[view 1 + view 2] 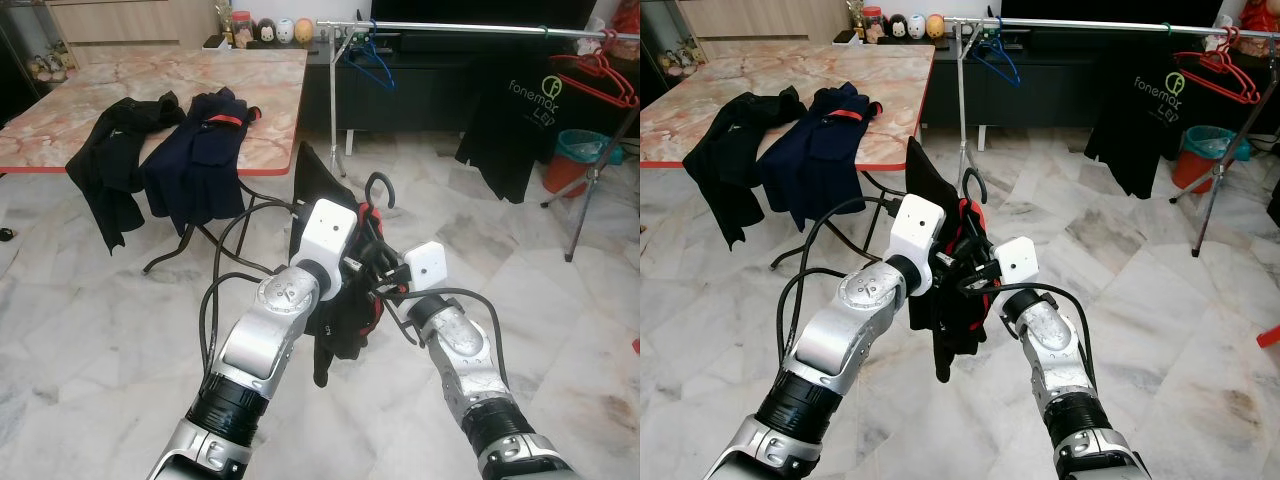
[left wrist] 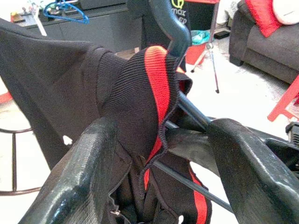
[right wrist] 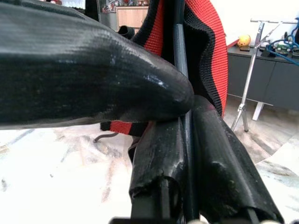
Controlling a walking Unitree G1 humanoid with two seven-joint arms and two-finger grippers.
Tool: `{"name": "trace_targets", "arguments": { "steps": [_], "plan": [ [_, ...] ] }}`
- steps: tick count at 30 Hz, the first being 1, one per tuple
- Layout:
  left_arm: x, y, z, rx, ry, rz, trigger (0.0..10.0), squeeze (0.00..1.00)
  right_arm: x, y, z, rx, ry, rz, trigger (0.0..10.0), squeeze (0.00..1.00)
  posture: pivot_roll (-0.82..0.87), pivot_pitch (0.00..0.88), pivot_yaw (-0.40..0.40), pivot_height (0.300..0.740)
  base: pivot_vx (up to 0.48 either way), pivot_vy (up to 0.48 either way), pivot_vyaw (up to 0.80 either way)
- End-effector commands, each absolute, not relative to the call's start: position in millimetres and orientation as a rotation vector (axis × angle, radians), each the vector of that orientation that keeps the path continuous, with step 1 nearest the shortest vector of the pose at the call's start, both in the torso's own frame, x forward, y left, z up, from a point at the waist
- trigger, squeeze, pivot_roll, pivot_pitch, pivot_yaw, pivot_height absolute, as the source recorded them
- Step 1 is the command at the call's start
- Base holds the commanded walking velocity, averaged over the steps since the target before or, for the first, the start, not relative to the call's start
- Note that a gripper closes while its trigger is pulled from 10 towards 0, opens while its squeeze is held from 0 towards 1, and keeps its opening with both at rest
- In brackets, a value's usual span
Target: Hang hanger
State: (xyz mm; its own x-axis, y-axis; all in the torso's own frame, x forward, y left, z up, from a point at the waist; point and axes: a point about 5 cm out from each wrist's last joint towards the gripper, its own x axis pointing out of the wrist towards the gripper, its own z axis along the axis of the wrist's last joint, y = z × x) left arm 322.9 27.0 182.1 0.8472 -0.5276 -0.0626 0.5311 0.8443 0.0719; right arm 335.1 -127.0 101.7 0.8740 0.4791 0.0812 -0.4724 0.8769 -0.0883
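Both grippers meet mid-floor: the left gripper [image 2: 159, 154] is open at the black garment [image 1: 335, 320], and the right gripper [image 3: 187, 121] pinches the hanger [image 1: 377, 190] shut. At 1 o'clock, the rack rail [image 1: 470, 29] holds a black shirt [image 1: 520, 125] and red hangers [image 1: 600, 75]; clothes [image 1: 160, 150] drape the table [image 1: 150, 85] at 10.

The hanger [image 1: 378, 200] shows its hook above the black shirt [image 1: 330, 250] — shoulders and bar are partly buried under the cloth. The left hand [image 2: 159, 154] and right hand [image 3: 180, 140] meet in front of that bundle, fingertips lost in the head views. The table [image 1: 150, 90] runs off the left edge. Small jars [image 1: 270, 28] at the far end — too tiny to identify.
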Motion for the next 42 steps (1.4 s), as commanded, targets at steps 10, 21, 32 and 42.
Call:
{"name": "trace_targets", "arguments": {
  "steps": [10,21,32,42],
  "plan": [
    [330,36,189,0.135,0.022,-0.448,10.0,0.00,336,-124,114,-0.060,-0.164,0.523,0.0,0.00,0.11,0.000,0.040,0.740,0.000,0.000,0.00],
    [334,43,194,0.151,-0.019,-0.344,10.0,0.00,336,-124,113,-0.056,-0.163,0.532,0.0,0.00,0.11,0.000,0.040,0.740,0.000,0.000,0.00],
    [338,50,197,0.150,-0.044,-0.249,10.0,0.00,335,-123,113,-0.049,-0.162,0.540,0.0,0.00,0.11,0.000,0.040,0.740,0.000,0.000,0.00],
    [337,48,191,0.164,-0.015,-0.294,10.0,0.00,335,-123,113,-0.045,-0.161,0.544,0.0,0.00,0.11,0.000,0.041,0.740,0.000,0.000,0.00]
  ]
}}
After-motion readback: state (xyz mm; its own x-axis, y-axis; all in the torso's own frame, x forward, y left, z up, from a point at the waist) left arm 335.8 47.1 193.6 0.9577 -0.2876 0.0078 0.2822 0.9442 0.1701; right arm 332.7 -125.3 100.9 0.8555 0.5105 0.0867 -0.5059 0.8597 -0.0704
